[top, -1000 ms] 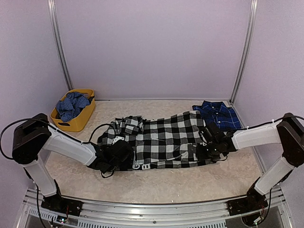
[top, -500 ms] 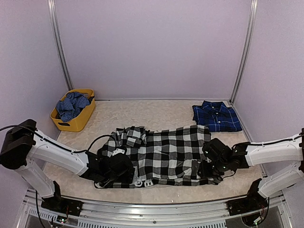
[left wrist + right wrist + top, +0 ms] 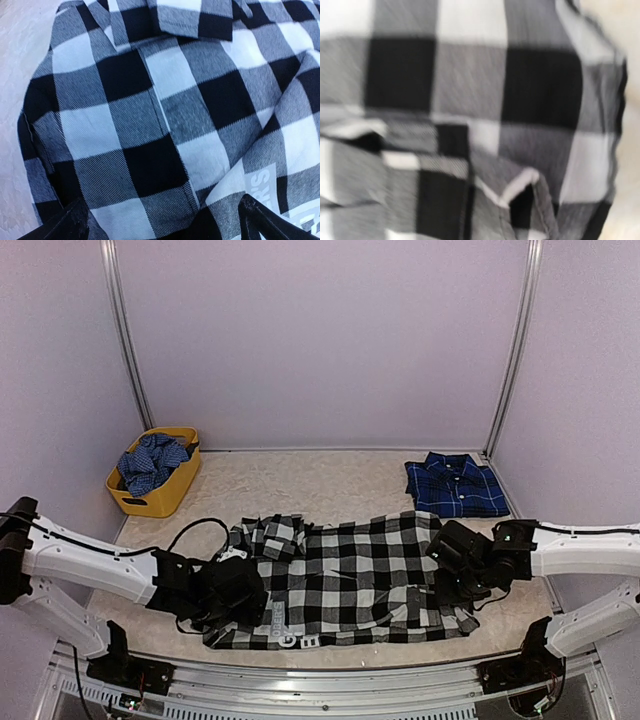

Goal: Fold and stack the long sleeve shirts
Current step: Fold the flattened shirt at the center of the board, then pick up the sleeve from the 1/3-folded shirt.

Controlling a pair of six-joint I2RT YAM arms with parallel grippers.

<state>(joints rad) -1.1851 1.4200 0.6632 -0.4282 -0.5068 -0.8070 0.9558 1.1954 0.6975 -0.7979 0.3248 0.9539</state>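
Big black-and-white check cloth shirt (image 3: 350,575) lies spread on the near bench (image 3: 330,475), long axis left-right. The left pincer (image 3: 235,592) sits on its left end, released; the right pincer (image 3: 458,562) is on the right end, can't tell its grip, too blurry.

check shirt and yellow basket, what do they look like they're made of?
Check shirt: woven cloth, likely cotton flannel, matte; diagonal twill lines and stitched seams show close up. Basket: looks like smooth moulded plastic, uniform yellow; too small to be sure.
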